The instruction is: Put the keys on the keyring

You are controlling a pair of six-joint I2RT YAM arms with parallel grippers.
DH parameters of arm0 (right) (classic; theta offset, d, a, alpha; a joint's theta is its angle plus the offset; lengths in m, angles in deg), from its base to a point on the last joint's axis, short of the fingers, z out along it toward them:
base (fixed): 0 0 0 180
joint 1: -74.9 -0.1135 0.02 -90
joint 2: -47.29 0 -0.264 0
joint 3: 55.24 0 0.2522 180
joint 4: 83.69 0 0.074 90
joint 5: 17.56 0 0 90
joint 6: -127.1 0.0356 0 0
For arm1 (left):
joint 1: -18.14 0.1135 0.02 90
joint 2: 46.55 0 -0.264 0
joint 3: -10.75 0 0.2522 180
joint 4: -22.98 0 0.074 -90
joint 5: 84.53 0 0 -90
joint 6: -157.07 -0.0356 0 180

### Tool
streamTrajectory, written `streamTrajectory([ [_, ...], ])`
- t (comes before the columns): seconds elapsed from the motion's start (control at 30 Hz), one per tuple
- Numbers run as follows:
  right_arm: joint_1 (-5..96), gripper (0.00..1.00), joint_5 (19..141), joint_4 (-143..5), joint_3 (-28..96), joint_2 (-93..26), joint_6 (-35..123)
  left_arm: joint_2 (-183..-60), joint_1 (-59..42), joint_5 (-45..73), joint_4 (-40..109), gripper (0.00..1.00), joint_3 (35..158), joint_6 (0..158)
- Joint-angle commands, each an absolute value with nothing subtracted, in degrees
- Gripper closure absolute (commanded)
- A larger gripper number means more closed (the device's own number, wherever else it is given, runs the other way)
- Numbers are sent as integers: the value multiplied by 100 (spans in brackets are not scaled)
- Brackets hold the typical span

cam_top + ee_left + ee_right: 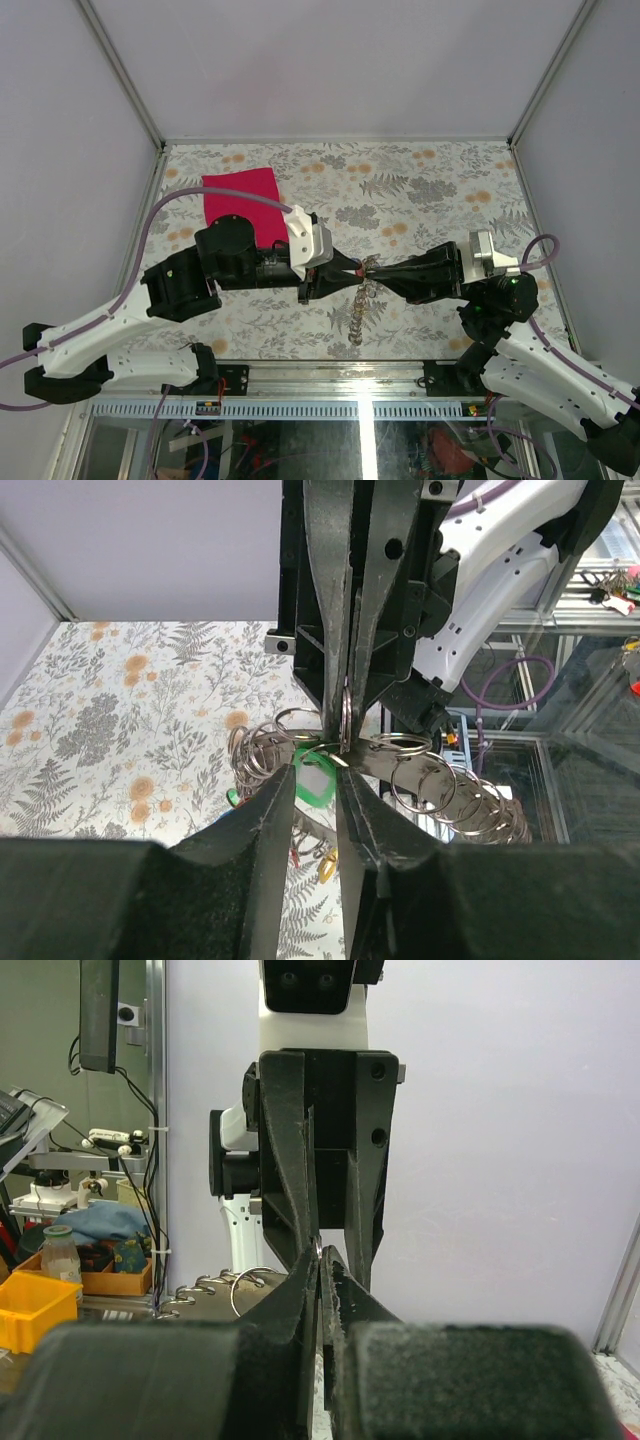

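Observation:
Both grippers meet above the middle of the table. The keyring [358, 310], a grey metal band strung with many small wire rings, hangs from that spot toward the front edge. My right gripper [375, 268] comes in from the right, shut on one thin ring at the keyring's top end [316, 1244]. My left gripper [361, 268] faces it from the left with its jaws a little apart and nothing between them [318, 776]. Keys hang under the keyring [450, 792]: a green-tagged one [315, 783] and a yellow one [328, 866] show.
A magenta cloth [240, 196] lies at the back left of the floral table, behind the left arm. Grey walls close in the table's back and sides. A metal rail [330, 376] runs along the front edge between the arm bases.

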State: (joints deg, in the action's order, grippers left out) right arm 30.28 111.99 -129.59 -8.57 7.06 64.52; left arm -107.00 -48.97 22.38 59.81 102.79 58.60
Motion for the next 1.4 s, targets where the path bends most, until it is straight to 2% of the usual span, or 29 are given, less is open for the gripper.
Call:
streamTrajectory([
  [0.0,3007,100,10981,-13435,-597,750,6374,-10573,-4922,2114,5378,74,10210,5965],
  [0.57,3012,100,10971,-13275,-633,826,6287,-10647,-4927,2765,5309,60,10225,5914],
  [0.73,3008,100,10975,-13234,-632,859,6274,-10731,-4927,2797,5309,59,10279,5900],
  [0.9,3007,100,10928,-13213,-690,938,6234,-10829,-4925,2778,5333,62,10367,5874],
  [1.17,3008,100,10975,-13058,-703,966,6165,-10842,-4920,2784,5309,78,10414,5889],
  [1.37,3014,100,10980,-12902,-720,989,6050,-10784,-4931,2796,5266,78,10409,5892],
])
